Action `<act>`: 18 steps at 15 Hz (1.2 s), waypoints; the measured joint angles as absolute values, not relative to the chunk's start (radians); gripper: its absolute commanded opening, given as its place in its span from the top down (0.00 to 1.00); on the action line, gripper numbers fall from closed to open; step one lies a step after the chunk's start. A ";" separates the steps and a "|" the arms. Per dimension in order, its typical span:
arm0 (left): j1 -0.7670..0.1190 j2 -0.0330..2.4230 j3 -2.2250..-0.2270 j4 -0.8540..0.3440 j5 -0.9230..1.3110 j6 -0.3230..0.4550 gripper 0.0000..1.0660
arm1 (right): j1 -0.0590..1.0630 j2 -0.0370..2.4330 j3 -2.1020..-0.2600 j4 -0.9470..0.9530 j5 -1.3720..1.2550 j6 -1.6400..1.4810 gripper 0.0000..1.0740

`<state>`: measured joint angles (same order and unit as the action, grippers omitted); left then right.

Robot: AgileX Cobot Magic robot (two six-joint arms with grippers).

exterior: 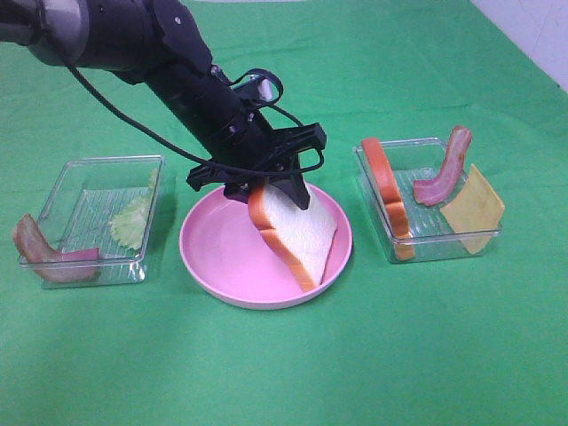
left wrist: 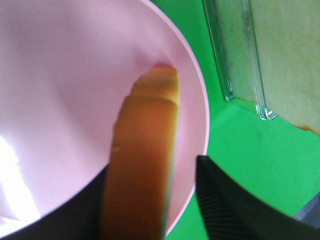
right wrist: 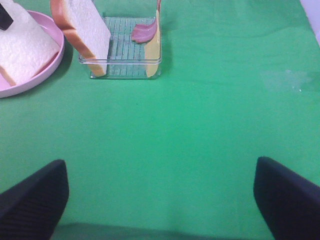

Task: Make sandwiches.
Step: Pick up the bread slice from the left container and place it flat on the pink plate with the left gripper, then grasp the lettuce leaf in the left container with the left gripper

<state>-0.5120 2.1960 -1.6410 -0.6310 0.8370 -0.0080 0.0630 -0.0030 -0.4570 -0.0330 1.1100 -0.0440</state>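
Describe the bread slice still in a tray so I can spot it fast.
Find the clear tray right of the pink plate. The bread slice stands on edge at that tray's plate-side end, orange-brown crust up. Its tray-mates are a pinkish bacon strip and a yellow cheese square; the other slice leans on the plate at the left gripper.

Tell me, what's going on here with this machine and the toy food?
The robot's left gripper is around a toy bread slice that stands tilted on the pink plate; its jaws look loose on the crust. The right gripper hangs open over the green cloth. A second bread slice, a bacon strip and cheese sit in the right tray. Lettuce and another bacon strip sit in the left tray.
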 measured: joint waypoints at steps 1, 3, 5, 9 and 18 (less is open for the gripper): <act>-0.512 2.196 -1.641 -0.630 0.836 -0.010 0.13 | 0.063 -0.003 -0.457 -0.033 1.110 -0.044 0.10; -0.512 2.196 -1.641 -0.627 0.836 -0.009 0.05 | 0.063 -0.003 -0.457 -0.033 1.110 -0.044 0.10; -0.512 2.196 -1.656 -0.607 0.861 -0.009 0.05 | 0.063 -0.003 -0.457 -0.033 1.110 -0.044 0.10; -0.512 2.196 -1.893 -0.407 1.134 -0.075 0.05 | 0.063 -0.003 -0.457 -0.033 1.110 -0.044 0.10; -0.478 2.062 -2.104 -0.055 1.210 -0.111 0.05 | 0.063 -0.003 -0.457 -0.033 1.110 -0.044 0.10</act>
<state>-0.4780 2.0620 -2.1040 -0.0550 1.2100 -0.1110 0.0630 -0.0030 -0.4570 -0.0330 1.1100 -0.0440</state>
